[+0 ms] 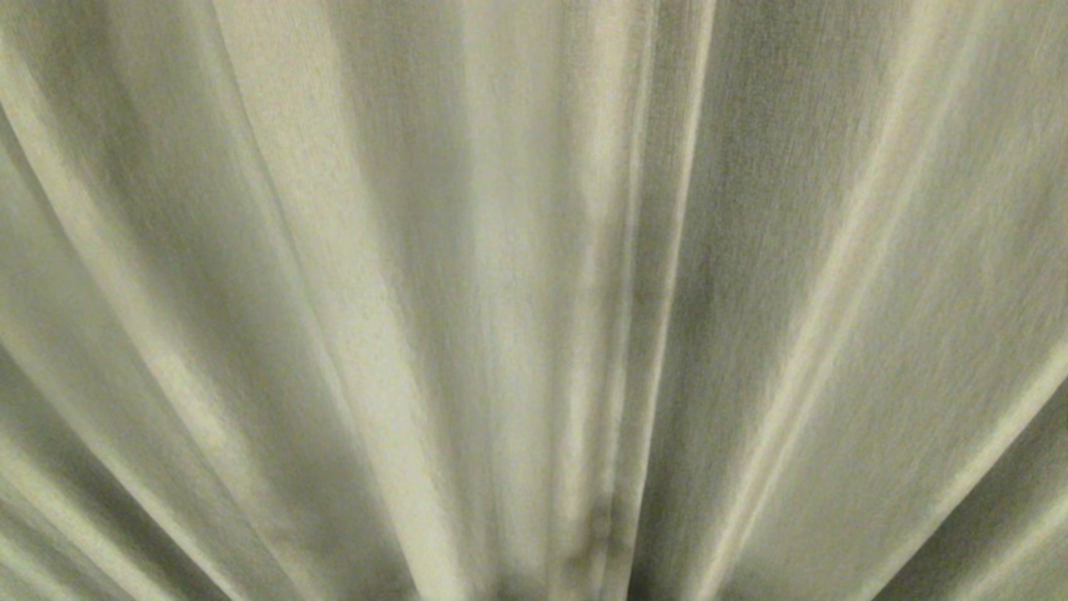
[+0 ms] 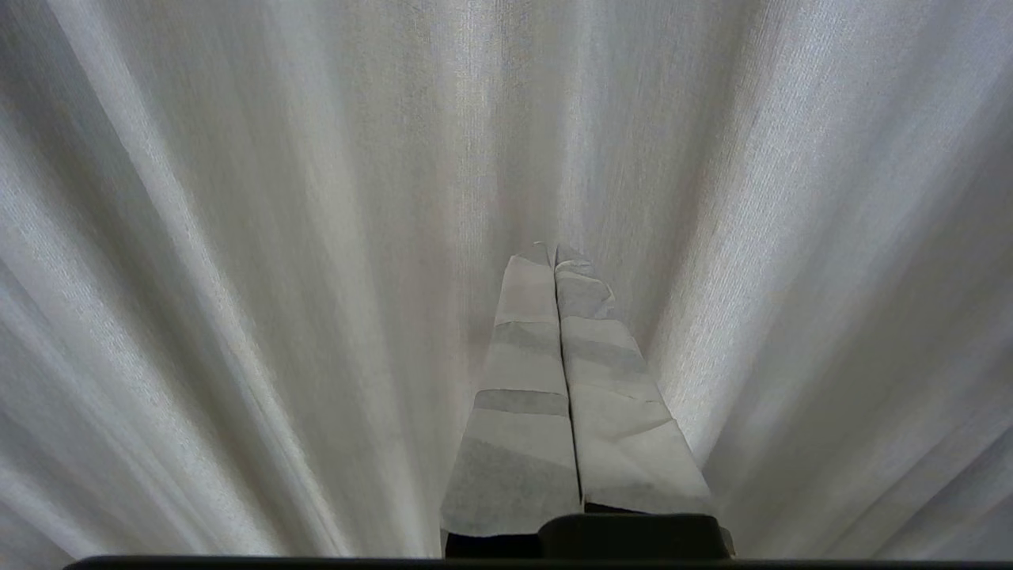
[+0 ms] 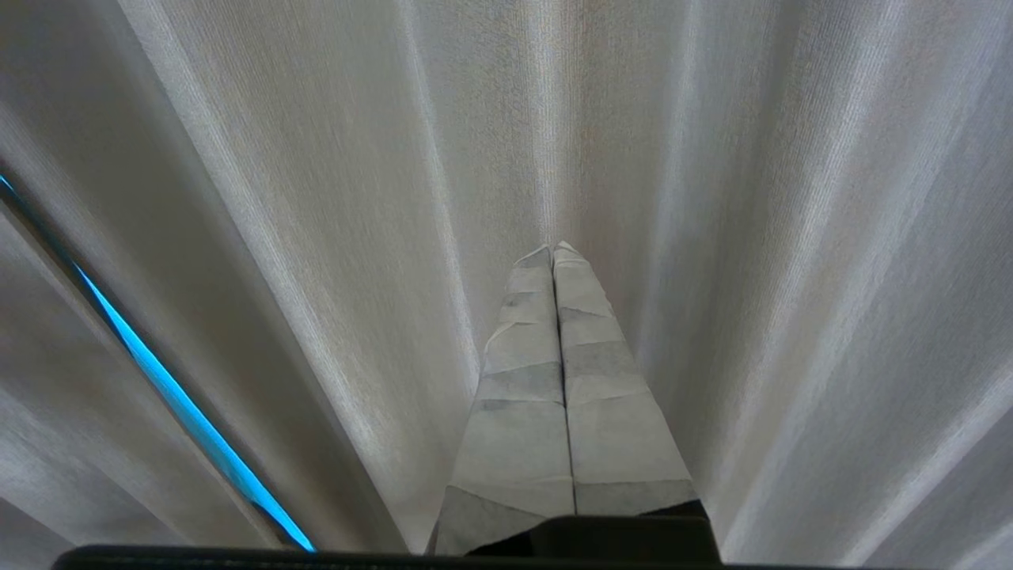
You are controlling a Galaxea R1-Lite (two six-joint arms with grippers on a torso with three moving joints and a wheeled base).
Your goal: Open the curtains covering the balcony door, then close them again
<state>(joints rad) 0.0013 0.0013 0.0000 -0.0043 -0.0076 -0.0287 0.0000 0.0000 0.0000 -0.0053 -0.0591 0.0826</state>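
Note:
The curtains (image 1: 534, 300) fill the whole head view as beige-green pleated fabric, with a vertical hemmed edge (image 1: 642, 334) just right of centre. Neither arm shows in the head view. In the left wrist view my left gripper (image 2: 552, 252) is shut, its tape-wrapped fingers pressed together with nothing between them, their tips close to the pale curtain folds (image 2: 316, 237). My right gripper (image 3: 553, 249) is likewise shut and empty, pointing at the curtain fabric (image 3: 712, 237). The balcony door is hidden behind the curtains.
In the right wrist view a narrow bright blue slit (image 3: 182, 412) shows between two curtain folds to one side of the fingers. Fabric surrounds both grippers closely on all sides.

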